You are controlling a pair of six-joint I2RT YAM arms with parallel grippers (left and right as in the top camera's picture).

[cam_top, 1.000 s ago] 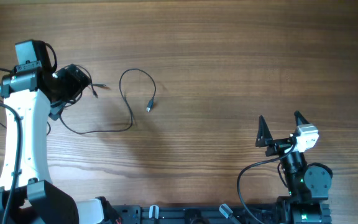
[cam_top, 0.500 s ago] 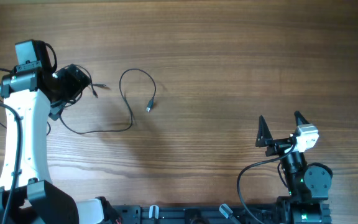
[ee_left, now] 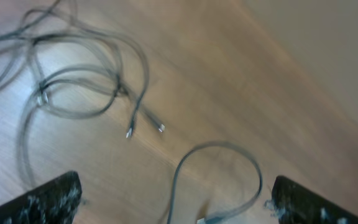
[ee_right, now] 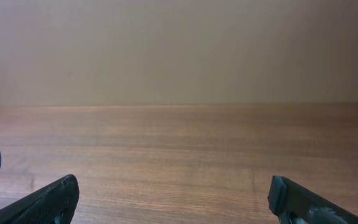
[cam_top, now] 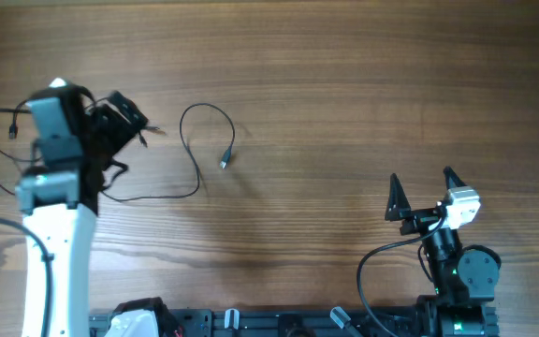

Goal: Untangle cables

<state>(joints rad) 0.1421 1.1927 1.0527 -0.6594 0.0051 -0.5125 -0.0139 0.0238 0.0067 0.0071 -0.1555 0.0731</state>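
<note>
- The right gripper sits in the lower right of the overhead view. Its two black, pointed fingers are spread wide with nothing between them. In its own wrist view the rough dark tips fill the two bottom corners, and only bare wood lies between.
- The table is brown wood with long, fine grain lines and a matte face.
- The left arm has a white shell with black joints and stands along the left edge of the overhead view.
- The left gripper also has its fingers spread apart. One gritty black tip is in each lower corner of its wrist view, and they pinch nothing.
- The cables are thin, black, round cords lying left of centre on the table, well apart from the right gripper.
- Nearest the left fingers, a looped cable bends into an open arch, and its silver-tipped end is at the bottom edge of that view.
- Further off, in the upper left of the left wrist view, a tangle of overlapping loops lies on the wood. How many cords make it up cannot be told.
- Two small plug ends poke out of the tangle side by side, close together.
- In the overhead view, four cable ends can be counted: two just beside the left gripper, one more to the left of it and one at the arch's tip.
- A plain beige wall rises behind the table's far edge.
</note>
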